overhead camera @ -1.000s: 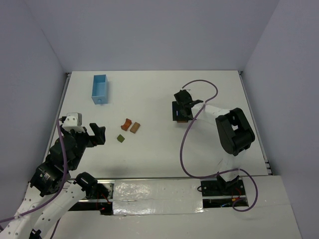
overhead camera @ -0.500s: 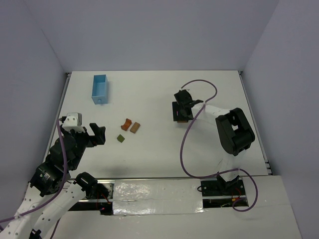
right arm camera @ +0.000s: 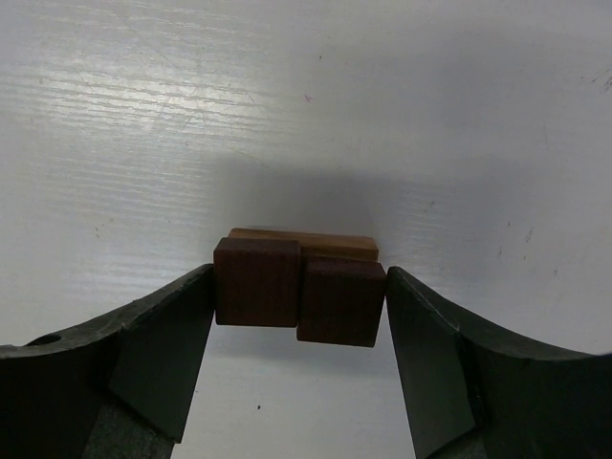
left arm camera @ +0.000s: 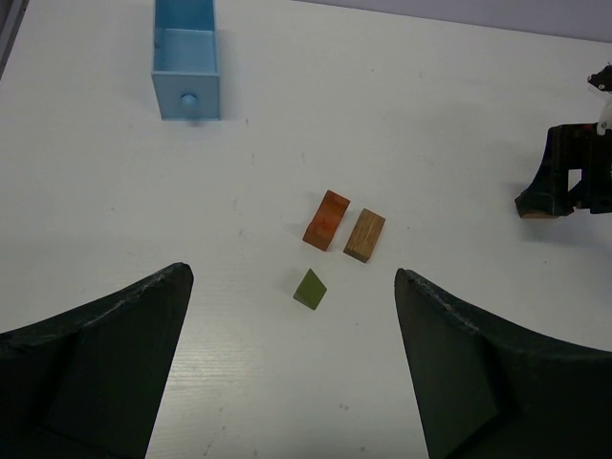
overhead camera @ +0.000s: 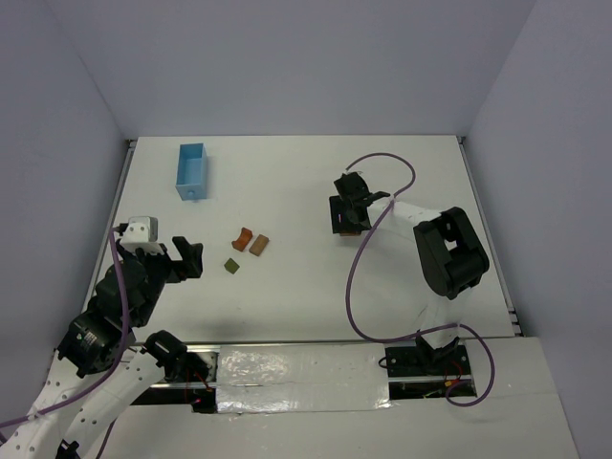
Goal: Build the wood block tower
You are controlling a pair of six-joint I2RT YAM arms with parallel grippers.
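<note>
Two dark brown cubes (right arm camera: pixel 256 282) (right arm camera: pixel 340 300) sit side by side on a tan rectangle (right arm camera: pixel 301 241), right of the table's middle. My right gripper (right arm camera: pixel 299 283) is shut on the pair, one finger against each outer face. From above, this gripper (overhead camera: pixel 349 218) covers those blocks. An orange-red arch (left arm camera: pixel 327 219), a second tan block (left arm camera: pixel 364 234) and an olive-green piece (left arm camera: pixel 310 288) lie loose at centre left. My left gripper (left arm camera: pixel 292 306) hovers open just short of them, holding nothing.
A light blue box (overhead camera: pixel 191 170) lies at the back left. The right arm's purple cable (overhead camera: pixel 356 277) loops over the table between the arms. Grey walls close in the table on three sides.
The right gripper's fingers have drawn in slightly around the blocks. The left arm and the loose blocks have not moved.
</note>
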